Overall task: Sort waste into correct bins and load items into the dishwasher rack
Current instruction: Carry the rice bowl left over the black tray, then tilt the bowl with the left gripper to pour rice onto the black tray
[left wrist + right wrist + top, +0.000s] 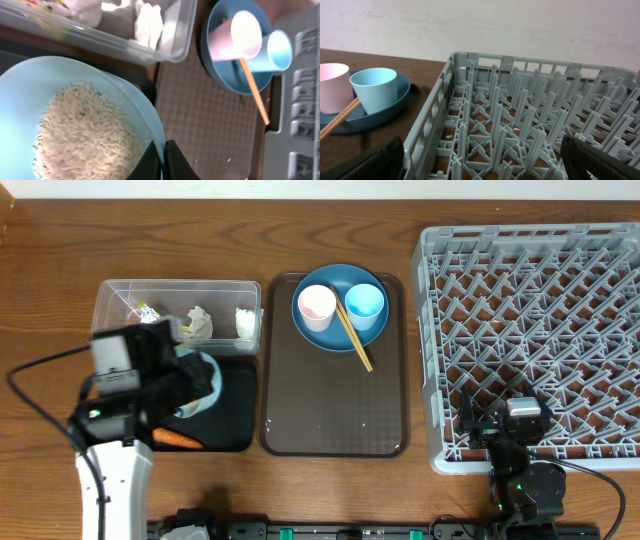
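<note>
1 wooden table (200,230), pale wall (470,25); left pincer (162,161) clamps bowl (30,75), right pincer (482,162) apart.

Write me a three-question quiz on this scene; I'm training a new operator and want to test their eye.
1. True or false: the pink cup and the blue cup stand on the blue plate.
2. What is the left gripper clamped on? A) the pink cup B) the rim of the pale blue bowl C) the blue plate
3. Fill in: the carrot lies on the ___ tray.
Key: 1 true; 2 B; 3 black, the black tray.
</note>
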`<state>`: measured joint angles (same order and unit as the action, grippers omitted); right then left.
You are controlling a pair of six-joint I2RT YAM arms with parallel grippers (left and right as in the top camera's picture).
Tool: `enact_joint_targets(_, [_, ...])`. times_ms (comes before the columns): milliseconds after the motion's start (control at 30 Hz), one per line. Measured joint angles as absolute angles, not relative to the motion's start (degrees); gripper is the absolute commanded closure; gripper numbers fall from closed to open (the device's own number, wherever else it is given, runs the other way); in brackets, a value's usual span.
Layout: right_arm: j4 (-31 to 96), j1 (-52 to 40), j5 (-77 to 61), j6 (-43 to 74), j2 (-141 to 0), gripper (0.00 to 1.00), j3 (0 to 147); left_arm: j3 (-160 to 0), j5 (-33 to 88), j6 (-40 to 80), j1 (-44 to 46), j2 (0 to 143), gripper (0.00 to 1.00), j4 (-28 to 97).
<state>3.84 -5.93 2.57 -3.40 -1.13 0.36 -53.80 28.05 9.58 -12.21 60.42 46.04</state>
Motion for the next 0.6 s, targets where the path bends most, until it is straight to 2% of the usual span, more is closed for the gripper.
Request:
enact_joint_targets(333, [3.86, -5.93, 2.57, -3.40, -1.13, 0.01, 0.36, -48.16, 48.47, 2.42, -30.30, 60.36, 0.94, 40.99])
enact_joint_targets(600, [3.84, -5.93, 2.57, -3.40, -1.13, 0.01, 0.36, -38.33, 64.71, 1.23, -42.11, 61.56, 0.94, 29.85])
